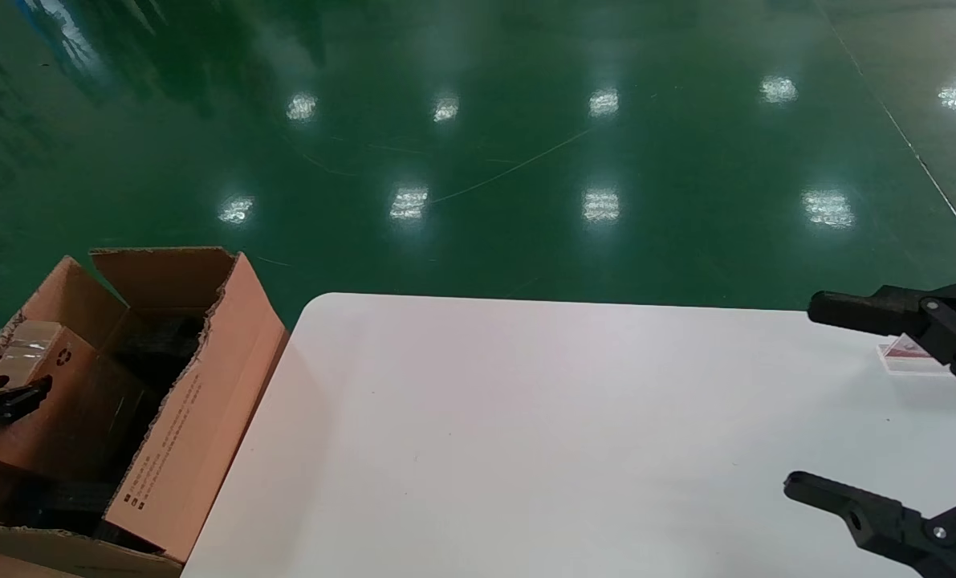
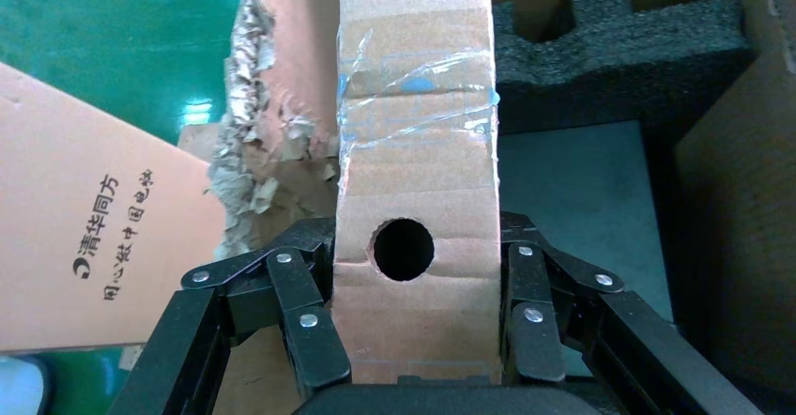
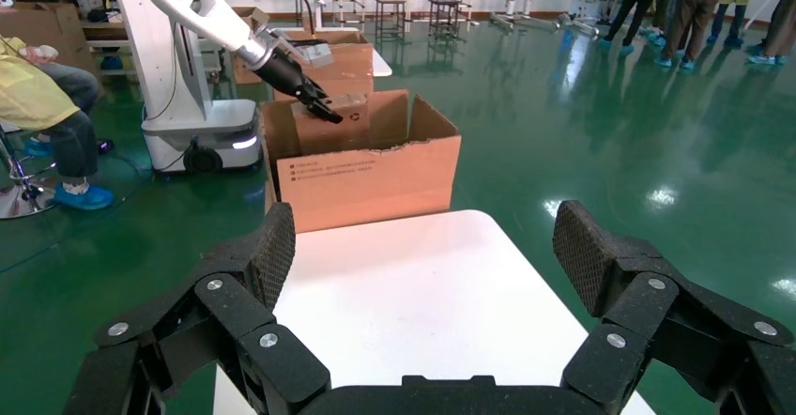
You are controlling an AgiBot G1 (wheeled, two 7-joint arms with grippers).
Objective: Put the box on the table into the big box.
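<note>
My left gripper (image 1: 4,401) is shut on the box (image 1: 32,357), a small oblong brown cardboard box with a round hole and clear tape. It holds the box over the opening of the big box (image 1: 197,401), between its upright ragged flaps. In the left wrist view the fingers (image 2: 314,340) clamp both sides of the box (image 2: 418,133), with black padding (image 2: 610,49) beyond it. The right wrist view shows the big box (image 3: 366,176) and the held box (image 3: 347,115) from afar. My right gripper (image 1: 799,395) is open and empty over the white table (image 1: 526,441).
A small label card (image 1: 907,353) lies on the table by the right gripper. A second carton with Chinese print (image 2: 75,227) stands beside the big box. Green floor (image 1: 486,160) surrounds the table. A white robot base (image 3: 197,143) and a seated person (image 3: 47,115) are beyond the big box.
</note>
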